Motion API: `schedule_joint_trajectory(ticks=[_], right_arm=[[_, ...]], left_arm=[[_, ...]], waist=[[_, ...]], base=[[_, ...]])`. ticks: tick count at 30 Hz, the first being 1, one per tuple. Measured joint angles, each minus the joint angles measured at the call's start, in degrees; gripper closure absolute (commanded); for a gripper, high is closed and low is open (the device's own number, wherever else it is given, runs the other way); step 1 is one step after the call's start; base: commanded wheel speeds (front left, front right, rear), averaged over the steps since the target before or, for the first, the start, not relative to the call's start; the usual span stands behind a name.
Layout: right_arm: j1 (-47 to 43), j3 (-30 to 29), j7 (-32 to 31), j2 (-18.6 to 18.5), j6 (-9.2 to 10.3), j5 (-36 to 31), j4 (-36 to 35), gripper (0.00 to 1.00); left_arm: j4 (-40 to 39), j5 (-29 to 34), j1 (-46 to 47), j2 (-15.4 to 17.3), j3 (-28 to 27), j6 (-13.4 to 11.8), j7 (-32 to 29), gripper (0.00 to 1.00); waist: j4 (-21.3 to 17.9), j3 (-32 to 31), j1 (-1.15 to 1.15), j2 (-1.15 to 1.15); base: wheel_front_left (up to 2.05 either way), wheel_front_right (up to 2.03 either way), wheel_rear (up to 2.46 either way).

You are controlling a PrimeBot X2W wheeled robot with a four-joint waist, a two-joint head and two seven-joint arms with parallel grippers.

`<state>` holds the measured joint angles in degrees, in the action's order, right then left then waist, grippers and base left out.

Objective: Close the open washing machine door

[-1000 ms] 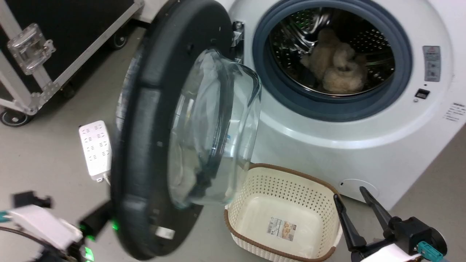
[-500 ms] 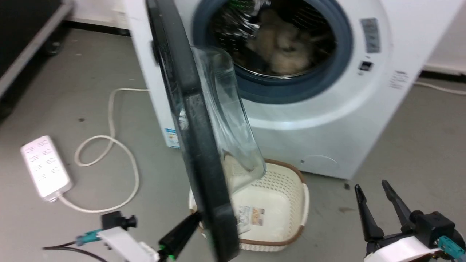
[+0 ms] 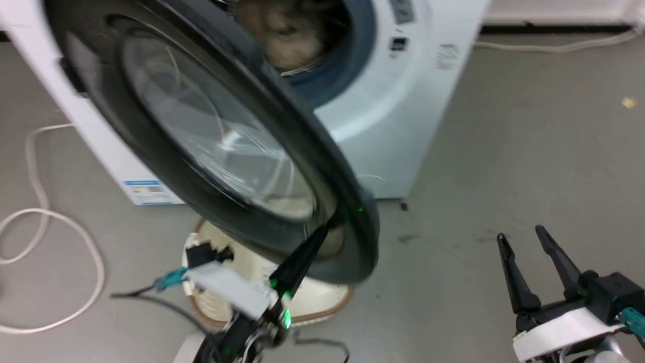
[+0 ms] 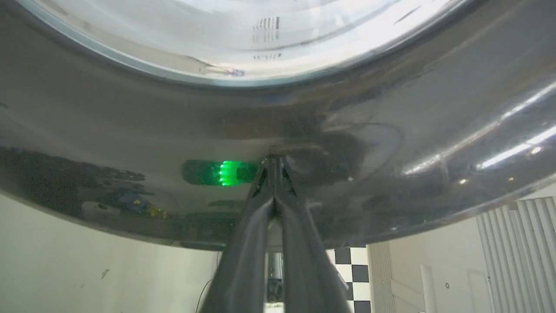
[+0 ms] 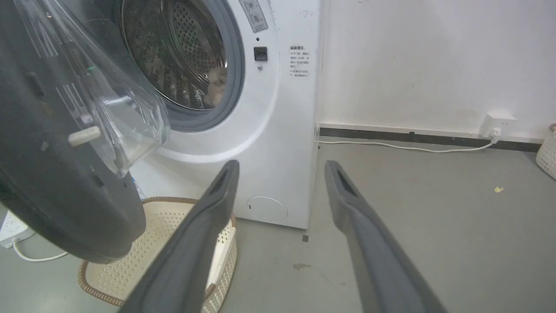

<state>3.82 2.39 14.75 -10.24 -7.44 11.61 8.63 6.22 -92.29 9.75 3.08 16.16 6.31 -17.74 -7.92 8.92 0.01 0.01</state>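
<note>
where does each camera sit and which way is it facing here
Head view: on the head, angled down at the washing machine door, washing machine and laundry basket; left end effector and right end effector show.
Left wrist view: along its shut fingers, tips on the door's outer frame.
Right wrist view: past its open fingers at the drum and wall.
All three share the door; head and right wrist also the basket.

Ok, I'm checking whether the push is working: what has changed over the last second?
The washing machine door has swung toward the opening of the washing machine, its outer face now toward the head camera, pushed by the shut left tool pressing its lower rim. It is not yet closed. The head camera turned too. The right tool stayed open and idle; the basket stayed on the floor.
</note>
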Motion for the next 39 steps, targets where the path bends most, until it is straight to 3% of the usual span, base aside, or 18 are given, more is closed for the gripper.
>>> schedule_joint_trajectory(ticks=[6, 11, 15, 21, 26, 27, 28, 30, 35, 37, 39], right_arm=[[1.16, 0.38, 0.00, 0.35, 0.00, 0.16, 0.10, 0.00], [1.70, 1.22, 0.01, 0.91, 0.00, 0.55, 0.60, 0.00], [1.80, 1.48, 0.00, 1.23, 0.00, 0.58, 0.85, 0.00], [1.91, 0.85, 0.00, 1.40, 0.00, 0.51, 1.05, 0.00], [0.86, 0.57, 0.00, 1.36, 0.00, 0.21, 0.98, 0.00], [0.49, 0.51, 0.00, 1.34, 0.00, 0.01, 0.94, 0.00], [0.08, 0.30, 0.00, 1.27, 0.00, -0.04, 0.91, 0.00], [-0.69, -0.03, 0.00, 1.20, 0.00, -0.26, 0.87, 0.00], [-2.44, -0.33, 0.00, 1.14, 0.00, -0.93, 0.08, 0.00], [-3.22, -0.57, 0.00, 1.15, 0.00, -1.22, -0.27, 0.00], [-3.86, -0.52, 0.00, 1.16, 0.00, -1.56, -0.46, 0.00]], left_arm=[[6.59, -1.18, 10.19, -0.23, 4.64, 0.52, 9.02, 1.00], [13.69, -3.80, 17.61, -0.29, 5.58, 0.77, 17.47, 1.00], [16.26, -6.38, 21.23, -0.27, 6.44, 0.77, 20.87, 1.00], [16.18, -9.15, 21.88, -0.37, 7.62, 0.91, 21.92, 1.00], [13.24, -7.47, 18.18, -0.36, 8.22, 0.91, 22.52, 1.00], [12.38, -6.21, 16.87, -0.20, 8.32, 0.91, 22.96, 0.57], [11.66, -4.74, 15.57, 0.19, 8.58, 0.91, 23.54, 0.00], [9.99, -1.53, 12.74, 1.49, 9.07, 0.91, 25.21, 0.00], [5.98, 11.17, 5.70, 8.31, 10.56, 0.91, 31.19, 0.00], [5.39, 17.92, 3.15, 10.51, 9.46, 0.91, 32.20, 0.00], [4.70, 27.30, 0.63, 11.38, 4.61, 0.81, 32.42, 0.00]], waist=[[-5.59, 3.05, 0.00, 0.00], [-9.58, 4.79, 0.00, 0.00], [-11.66, 5.49, 0.00, 0.00], [-10.67, 4.40, -0.01, 0.00], [-7.87, 2.54, -0.01, 0.00], [-7.14, 2.06, -0.01, 0.00], [-6.40, 1.59, -0.01, 0.00], [-4.85, 0.51, -0.01, 0.00], [-0.98, -2.75, -0.02, 0.00], [0.59, -4.01, -0.02, 0.00], [2.17, -5.21, -0.02, 0.00]], base=[[0.00, 0.00, 0.00], [0.00, 0.00, 0.00], [0.00, 0.00, 0.00], [0.00, 0.00, 0.00], [0.00, 0.00, 0.00], [0.00, 0.00, 0.00], [0.00, 0.00, 0.00], [0.00, 0.00, 0.00], [0.00, 0.00, 0.00], [0.00, 0.00, 0.00], [0.00, 0.00, 0.00]])
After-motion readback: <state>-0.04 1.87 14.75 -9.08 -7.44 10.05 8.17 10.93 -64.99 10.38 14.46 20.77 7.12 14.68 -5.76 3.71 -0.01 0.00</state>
